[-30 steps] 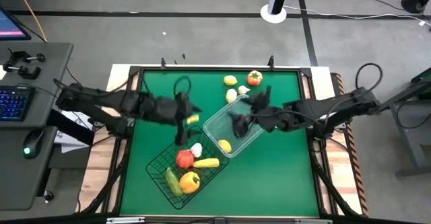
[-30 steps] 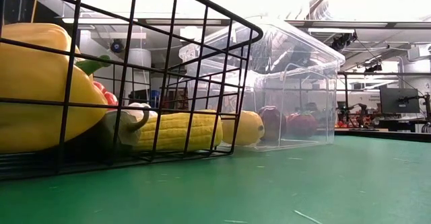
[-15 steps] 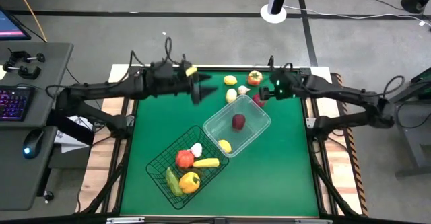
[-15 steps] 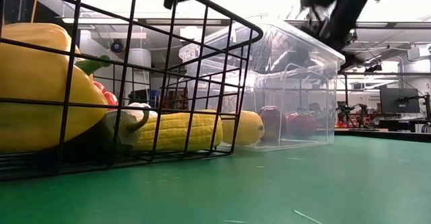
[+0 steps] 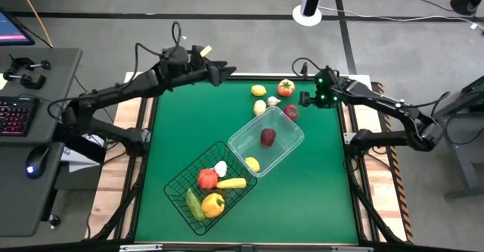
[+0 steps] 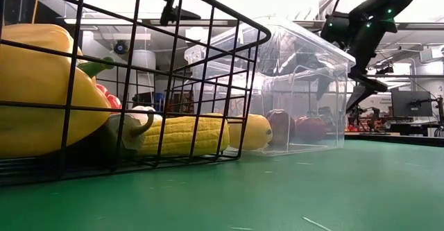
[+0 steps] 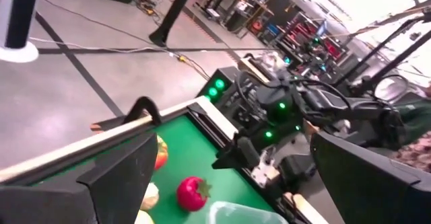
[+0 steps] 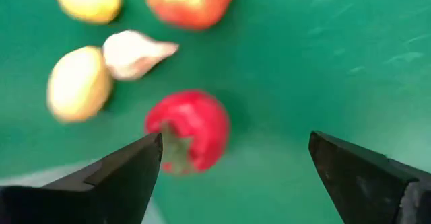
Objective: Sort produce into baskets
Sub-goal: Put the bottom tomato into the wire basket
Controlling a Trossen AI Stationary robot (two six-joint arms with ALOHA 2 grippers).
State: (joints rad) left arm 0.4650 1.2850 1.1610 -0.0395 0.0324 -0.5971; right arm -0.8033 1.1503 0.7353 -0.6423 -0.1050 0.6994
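My right gripper (image 5: 305,99) is open and empty, just right of a red fruit (image 5: 291,112); in the right wrist view the fruit (image 8: 188,130) lies on the table between the spread fingers, apart from them. A yellow fruit (image 5: 259,91), a red-orange tomato (image 5: 286,88), a white garlic (image 5: 273,101) and another yellow piece (image 5: 260,107) lie near it. The clear container (image 5: 283,150) holds a red fruit (image 5: 268,137) and a yellow one (image 5: 252,163). The black wire basket (image 5: 178,184) holds several pieces. My left gripper (image 5: 227,72) is open and empty over the table's far edge.
The basket and the clear container stand corner to corner in the table's middle. Bare green mat (image 5: 318,199) lies at the near right and far left (image 5: 181,123). A desk with a keyboard (image 5: 15,116) and mouse stands off the table's left side.
My left gripper has gone from over the basket's far corner toward the table's far edge. My right gripper has left the space over the clear container and gone toward the far right, and is now beside the red fruit on the mat.
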